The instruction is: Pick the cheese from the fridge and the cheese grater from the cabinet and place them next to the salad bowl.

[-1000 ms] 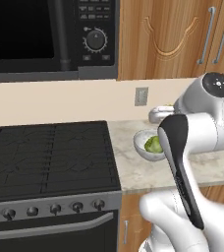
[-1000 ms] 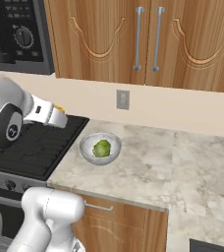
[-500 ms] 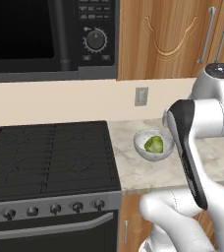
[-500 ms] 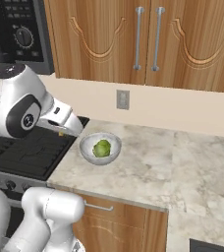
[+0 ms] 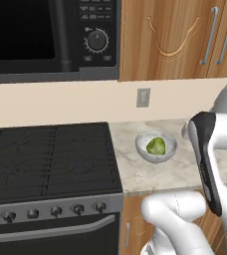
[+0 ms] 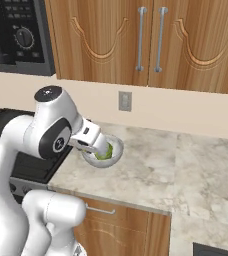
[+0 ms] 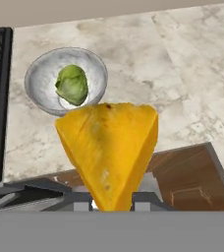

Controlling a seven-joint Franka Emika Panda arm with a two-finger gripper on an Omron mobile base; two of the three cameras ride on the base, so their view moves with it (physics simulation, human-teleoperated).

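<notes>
Black cooktop (image 5: 51,154) sits far left in the left base view, w/ the microwave (image 5: 51,37) above it. Right of the cooktop, on the mottled stone counter (image 6: 186,170), the salad bowl (image 5: 156,146) stands upright, light grey, green leaf clump inside; wall outlet (image 5: 143,97) above it on the beige backsplash. Wooden wall cabinet (image 6: 151,37) doors are closed, grey bar handles side by side. In the right base view my arm reaches fwd from lower left, wrist just in front of the bowl's near-left rim, partly covering it. Hand view, left to right: edge of the cooktop, then the bowl on the counter, then bare counter to the right, w/ the brown wood front of the lower cabinets below the counter edge. My gripper (image 7: 113,203) is pinching the cheese (image 7: 109,150) at its narrow end, jaws drawn in close on both sides of it; wedge is yellow-orange, broad end pointing away from my hand. Cheese is held in the air above the counter's front edge, near side of the bowl, not touching the bowl or the counter. Can't tell how high above the counter it hangs.
</notes>
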